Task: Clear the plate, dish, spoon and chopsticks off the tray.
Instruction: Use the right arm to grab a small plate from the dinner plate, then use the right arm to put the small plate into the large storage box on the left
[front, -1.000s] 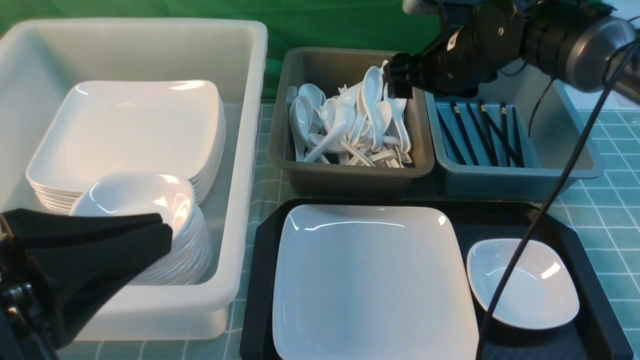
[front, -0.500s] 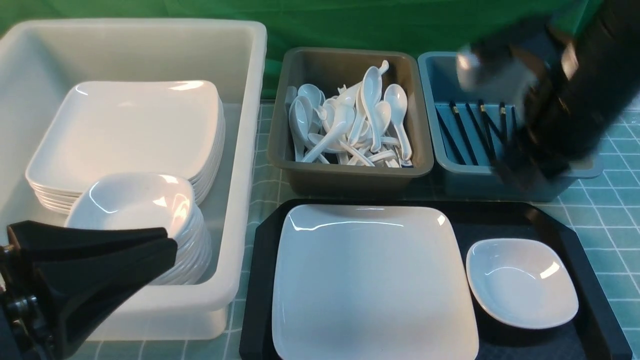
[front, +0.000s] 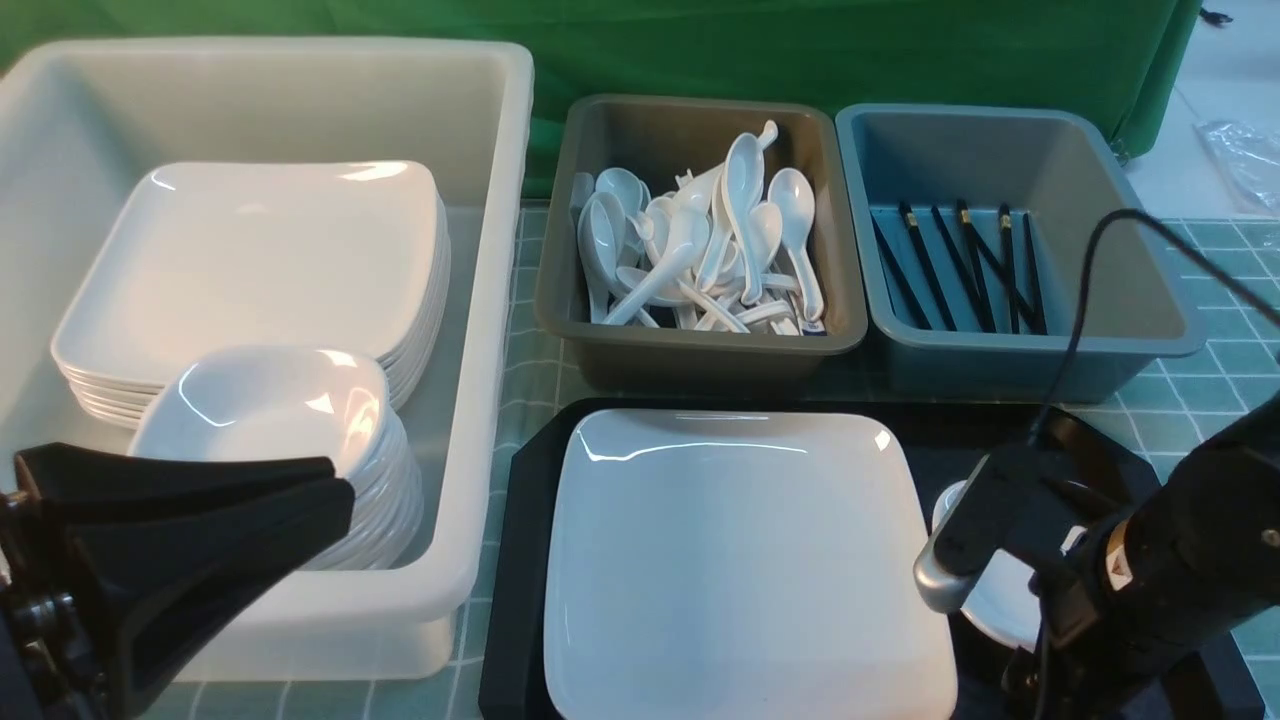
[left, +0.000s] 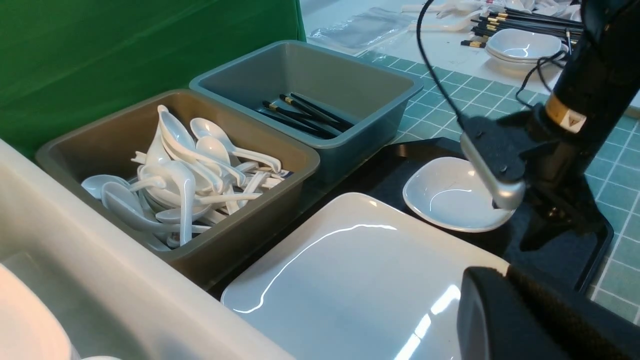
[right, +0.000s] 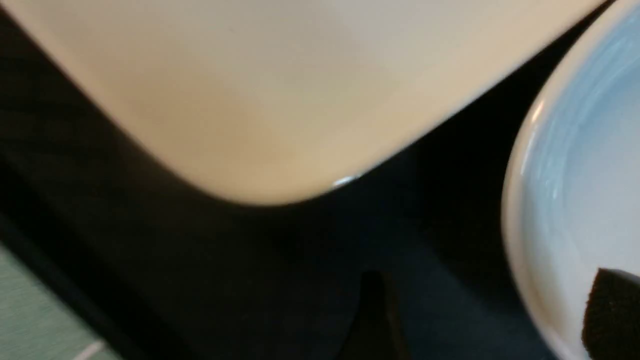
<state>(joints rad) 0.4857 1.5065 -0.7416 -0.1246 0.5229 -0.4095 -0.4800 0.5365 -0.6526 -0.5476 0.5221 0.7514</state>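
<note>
The large white plate (front: 740, 560) lies on the black tray (front: 520, 560). The small white dish (left: 450, 200) sits beside it on the tray's right part, mostly hidden by my right arm (front: 1160, 560) in the front view. My right gripper (right: 492, 320) is open and low over the tray. One finger is over the dish's inside and the other over the tray floor, so they straddle the dish's rim nearest the tray's front edge. My left gripper (front: 335, 480) is shut and empty, in front of the white tub. No spoon or chopsticks show on the tray.
A white tub (front: 480, 300) on the left holds stacked plates and dishes. A brown tub (front: 700, 345) holds several spoons. A blue tub (front: 1040, 350) holds several chopsticks. My right arm's cable (front: 1085, 270) arcs over the blue tub.
My right arm swung from above the brown spoon tub, past the blue tub, down onto the tray at the dish. The left gripper has barely moved.
</note>
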